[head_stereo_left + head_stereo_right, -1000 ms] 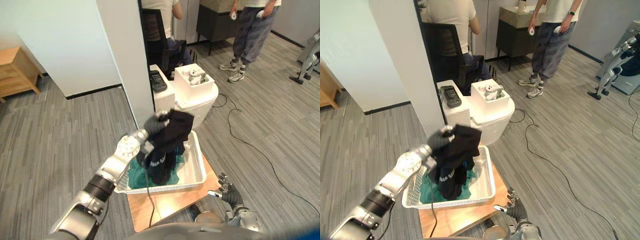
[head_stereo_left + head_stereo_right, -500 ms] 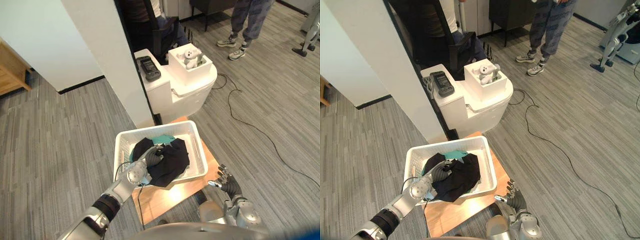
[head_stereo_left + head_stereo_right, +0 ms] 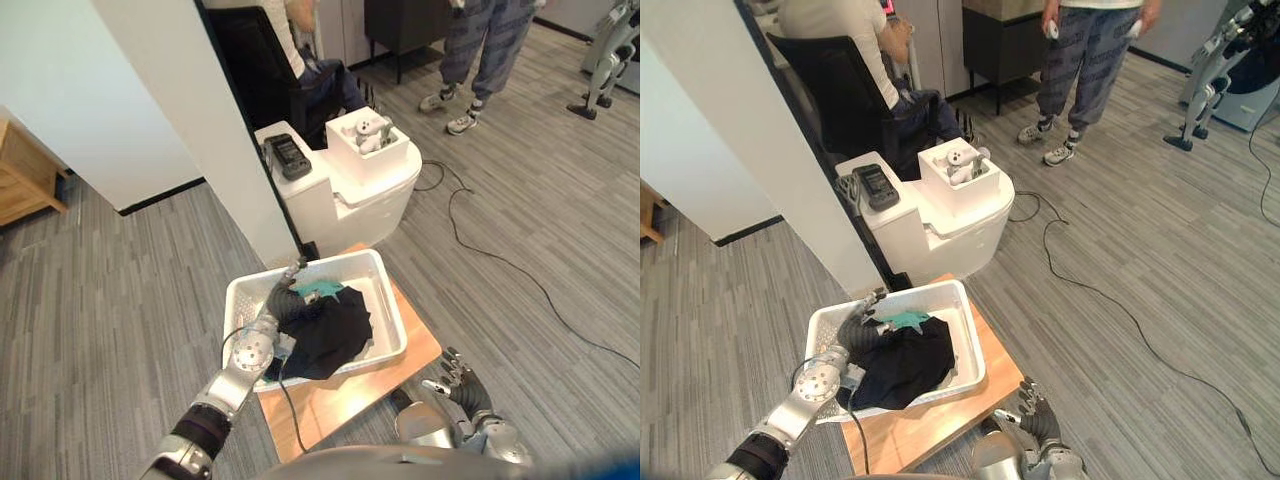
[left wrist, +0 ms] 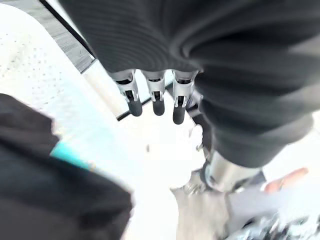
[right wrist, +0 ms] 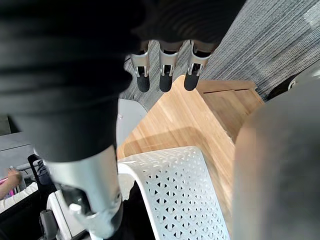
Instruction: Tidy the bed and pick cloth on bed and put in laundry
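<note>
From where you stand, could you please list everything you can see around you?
laundry basket: one, white, on the wooden table
black cloth: one, black, in the basket, draped over its near rim
teal cloth: one, teal, in the basket under the black cloth
wooden table: one, light wood, on the floor
cabinet: one, white, beyond the basket
handheld device: one, dark, on the cabinet
box: one, white, on the cabinet
handheld controllers: white, in the box
chair: one, black, behind the cabinet
people: two, one seated, one standing
left hand: open, in the basket at the black cloth
right hand: open, low beside the table
</note>
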